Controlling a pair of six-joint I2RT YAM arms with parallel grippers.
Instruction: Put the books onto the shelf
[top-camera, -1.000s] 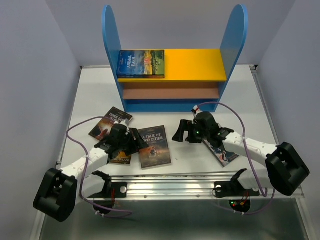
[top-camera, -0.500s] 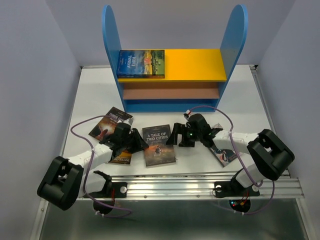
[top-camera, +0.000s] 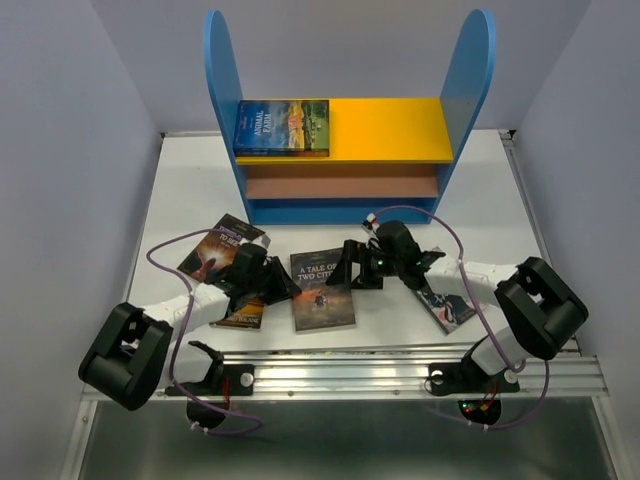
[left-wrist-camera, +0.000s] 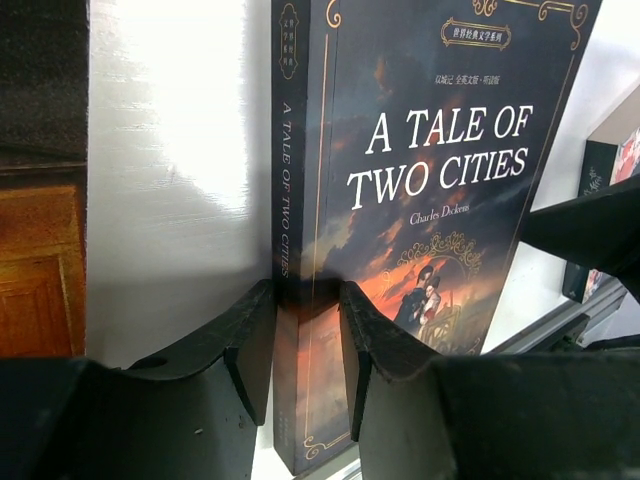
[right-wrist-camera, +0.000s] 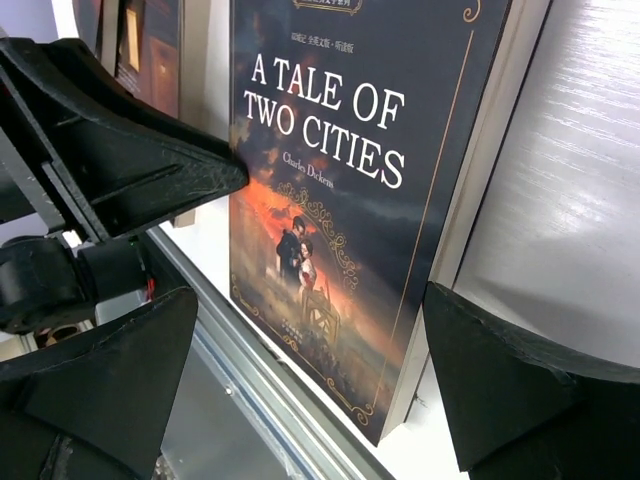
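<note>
The left gripper (left-wrist-camera: 305, 335) clamps the spine edge of the Tale of Two Cities book (left-wrist-camera: 430, 200); the right gripper (top-camera: 352, 268) stands wide open at its opposite edge.

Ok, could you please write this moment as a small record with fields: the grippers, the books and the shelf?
left gripper: shut on the spine edge of A Tale of Two Cities
right gripper: open, jaws either side of the same book
shelf: Animal Farm lies on the yellow upper board
table: A Tale of Two Cities, dark book at left, brown book under the left arm, book under the right arm
</note>
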